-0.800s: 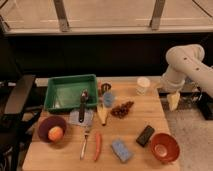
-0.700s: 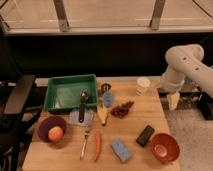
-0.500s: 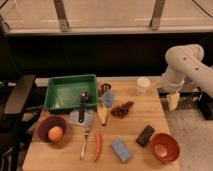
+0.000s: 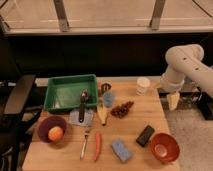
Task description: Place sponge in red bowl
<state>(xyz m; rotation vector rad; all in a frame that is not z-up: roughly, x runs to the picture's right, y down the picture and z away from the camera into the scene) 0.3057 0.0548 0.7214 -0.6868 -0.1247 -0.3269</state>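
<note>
White arm (image 4: 186, 62), thick rounded links, dark dots; pale yellowish gripper (image 4: 173, 100) just beyond table (image 4: 148, 113) right edge.

Place: it looked like a robot test lab, not a home kitchen.
Evidence: a white robot arm (image 4: 183, 62) stood by a wooden table (image 4: 60, 156) of laid-out kitchen props (a green tray (image 4: 65, 96), bowls, cutlery).
Surroundings: dark wall, metal posts (image 4: 61, 15), black chair (image 4: 20, 100).
Gripper: the gripper (image 4: 172, 101) hung just off the table's right edge.

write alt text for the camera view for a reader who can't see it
A light blue sponge lies on a wooden table, just left of a red bowl in the picture. The robot's end effector hangs beyond the table's right edge, apart from both.
</note>
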